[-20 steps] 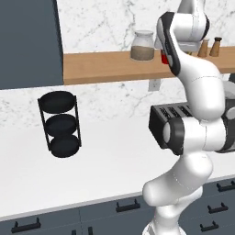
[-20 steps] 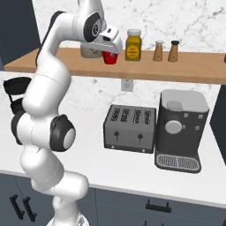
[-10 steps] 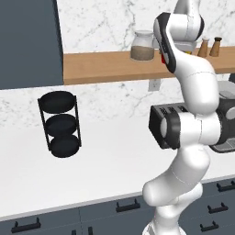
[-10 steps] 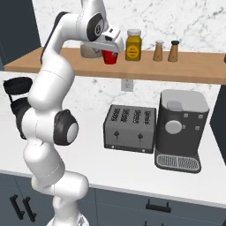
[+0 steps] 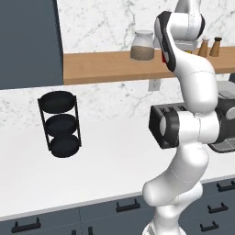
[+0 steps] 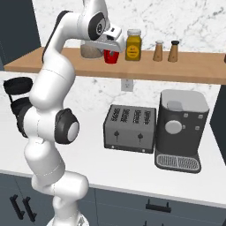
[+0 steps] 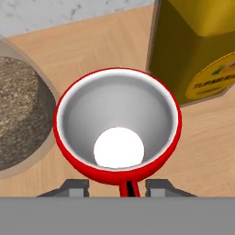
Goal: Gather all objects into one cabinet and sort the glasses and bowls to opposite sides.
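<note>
red mug point(image 7: 117, 133) on the shelf point(image 7: 92, 46), gripper point(image 7: 117, 184) fingers astride its handle, clamping unclear.

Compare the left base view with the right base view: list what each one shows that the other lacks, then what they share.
Left base view alone: the black three-tier rack in full on the white counter, and the dark blue-grey cabinet beside the shelf.

Right base view alone: the claw at the red mug, the yellow jar, and the coffee machine in full.

Both: the wooden shelf, the clear lidded jar, two shakers, the toaster.
</note>
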